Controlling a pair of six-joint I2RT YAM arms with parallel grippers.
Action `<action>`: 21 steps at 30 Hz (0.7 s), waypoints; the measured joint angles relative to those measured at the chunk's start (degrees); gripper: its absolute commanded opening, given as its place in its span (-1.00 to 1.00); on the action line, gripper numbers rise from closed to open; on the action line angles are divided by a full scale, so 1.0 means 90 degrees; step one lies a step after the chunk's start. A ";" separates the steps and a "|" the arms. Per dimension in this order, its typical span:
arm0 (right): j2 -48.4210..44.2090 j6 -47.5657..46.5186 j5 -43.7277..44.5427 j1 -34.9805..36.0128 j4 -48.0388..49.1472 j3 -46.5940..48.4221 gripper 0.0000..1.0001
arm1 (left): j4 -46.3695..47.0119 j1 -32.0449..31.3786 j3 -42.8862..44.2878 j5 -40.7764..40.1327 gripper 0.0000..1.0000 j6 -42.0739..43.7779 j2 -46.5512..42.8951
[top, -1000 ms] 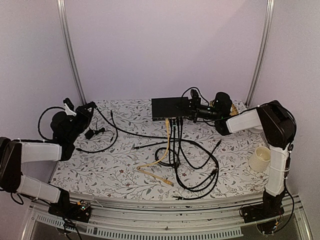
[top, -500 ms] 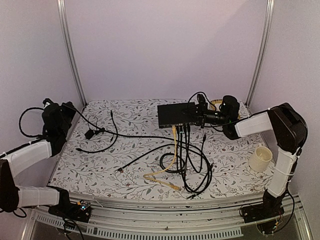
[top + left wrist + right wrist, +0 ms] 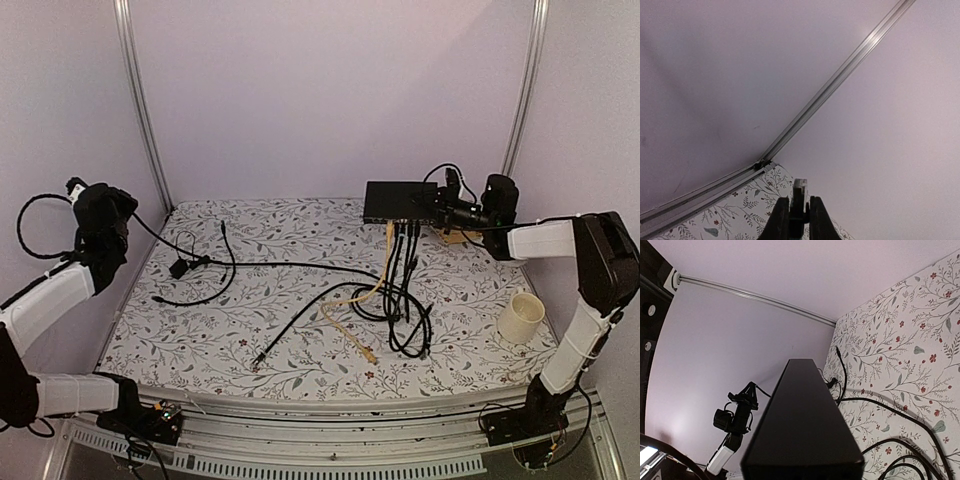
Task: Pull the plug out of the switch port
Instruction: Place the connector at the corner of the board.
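Several black cables (image 3: 404,250) dangle from the switch (image 3: 398,200) gripped by right fingers (image 3: 438,207); left fingers (image 3: 780,220) pinch a plug (image 3: 800,192).

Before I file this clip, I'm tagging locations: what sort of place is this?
Likely a robot lab cell: plain walls with aluminium rails, a floral-covered table, a network switch trailing cables.

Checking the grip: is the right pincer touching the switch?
Touching. The top external view shows the right pincer clamped on the right end of the switch, holding it in the air.
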 measured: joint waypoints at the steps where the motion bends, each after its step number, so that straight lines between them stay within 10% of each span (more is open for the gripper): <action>1: -0.0024 -0.0051 0.0010 -0.0102 -0.0080 0.0041 -0.97 | -0.0087 0.0010 0.0058 -0.0112 -1.00 0.0097 -0.0024; 21: -0.0056 -0.0767 0.0454 -0.1146 -0.1231 0.1010 -0.97 | -0.0651 0.0663 0.0976 -0.1188 -1.00 0.1780 -0.0529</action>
